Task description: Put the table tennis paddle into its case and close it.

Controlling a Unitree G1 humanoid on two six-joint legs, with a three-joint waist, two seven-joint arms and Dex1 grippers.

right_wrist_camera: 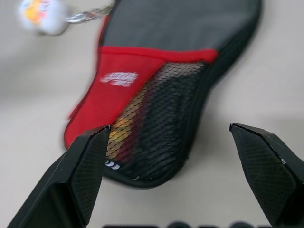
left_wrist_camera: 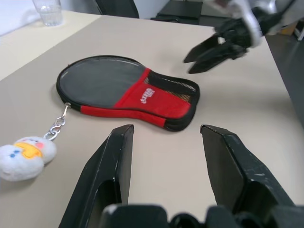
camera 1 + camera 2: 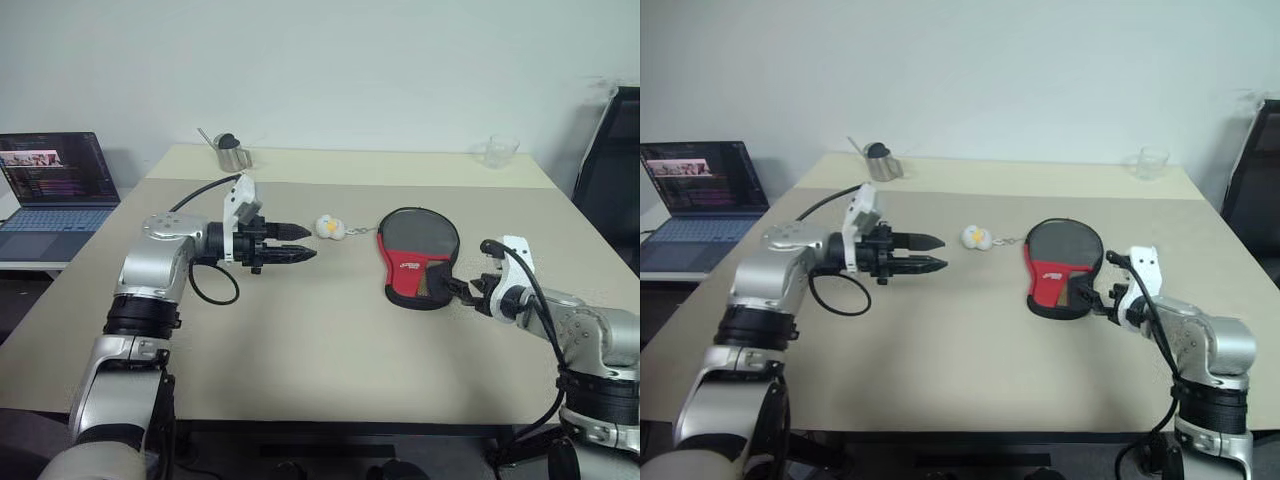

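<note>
Table (image 3: 300,350) is big and mostly bare at the near side, plenty of room for both arms; laptop (image 3: 55,190) sits off its left edge on a lower surface, chair (image 3: 612,170) off the far right corner, metal cup (image 3: 233,153) and clear glass (image 3: 500,150) along the far edge, all well apart from the work. Case (image 3: 418,252) lies flat right of centre, round end pointing away, narrow mesh end toward the robot. Paddle (image 1: 124,129) looks already inside: striped handle shows through the mesh in the right wrist view, so my read is only the closing is left, and I can't tell from here whether the zip is done or how far. Left gripper (image 3: 300,243) hangs above the table left of the case, pointing toward it, fingers partly apart, holding nothing. Right gripper (image 3: 462,290) is low, just beside the case's mesh end, fingers spread wide either side of it, nothing gripped. Small plush charm (image 3: 329,227) on a short chain (image 3: 360,232) lies between left gripper and case, chain running to the case rim, likely the zip pull. Risks: case is soft and unpinned, so a one-sided tug on the charm could slide or spin it instead of running the zip; right fingers closing on mesh could pinch fabric and miss the handle; left approach could knock the charm away.
</note>
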